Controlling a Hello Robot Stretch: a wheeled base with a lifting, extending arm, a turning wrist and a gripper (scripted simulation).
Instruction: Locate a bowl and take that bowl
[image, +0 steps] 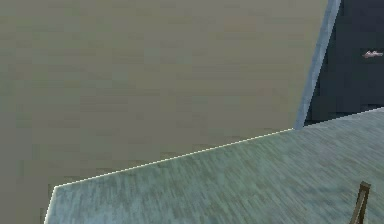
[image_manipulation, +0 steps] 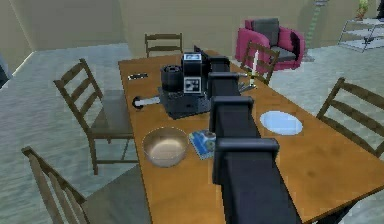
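Note:
A tan, round bowl (image_manipulation: 165, 147) sits on the wooden dining table (image_manipulation: 300, 160) near its left edge, close to the arm side view's bottom. The dark arm bar runs up the middle of the table past the bowl. At its far end are the white marked squares, and left of them is the gripper (image_manipulation: 158, 92), farther up the table than the bowl. The small white and dark piece at the gripper's end is its own finger. I cannot tell whether the gripper holds anything.
A pale blue plate (image_manipulation: 281, 122) lies right of the arm and a small blue item (image_manipulation: 204, 143) beside the bowl. Wooden chairs (image_manipulation: 90, 100) ring the table; a pink armchair (image_manipulation: 270, 42) stands beyond. Ahead are a beige wall (image: 150, 80), a dark door (image: 355, 60) and grey floor.

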